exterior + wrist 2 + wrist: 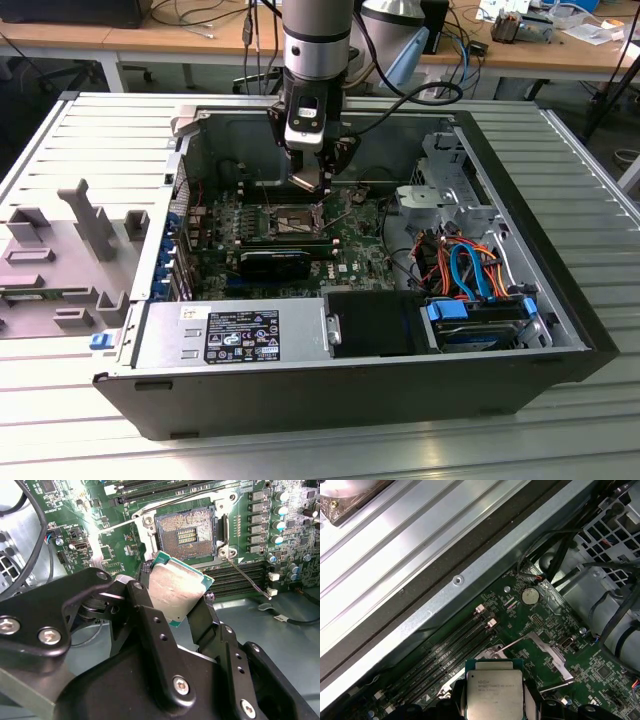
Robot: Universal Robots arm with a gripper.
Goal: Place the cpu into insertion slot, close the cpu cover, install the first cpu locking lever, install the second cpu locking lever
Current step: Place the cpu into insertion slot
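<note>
My gripper (310, 184) hangs inside the open computer case, shut on the cpu (176, 591), a flat square chip with a silvery top and green edge. Black fingers (143, 602) clamp two opposite sides of the chip; the cpu (494, 692) also shows from above in the first wrist view. The insertion slot (186, 531) lies open a little beyond and below the chip, its gold pin field bare inside a metal rim. In the exterior view the slot (288, 220) sits just below the gripper. The cpu cover (547, 650) stands swung open. A thin locking lever (247, 577) sticks up beside the slot.
Long black memory slots (452, 647) run beside the socket. A black card (275, 263) lies in front of it, the power supply (230, 335) at the near wall, and a drive bay with blue and orange cables (470, 290) at the exterior view's right. Case walls enclose everything.
</note>
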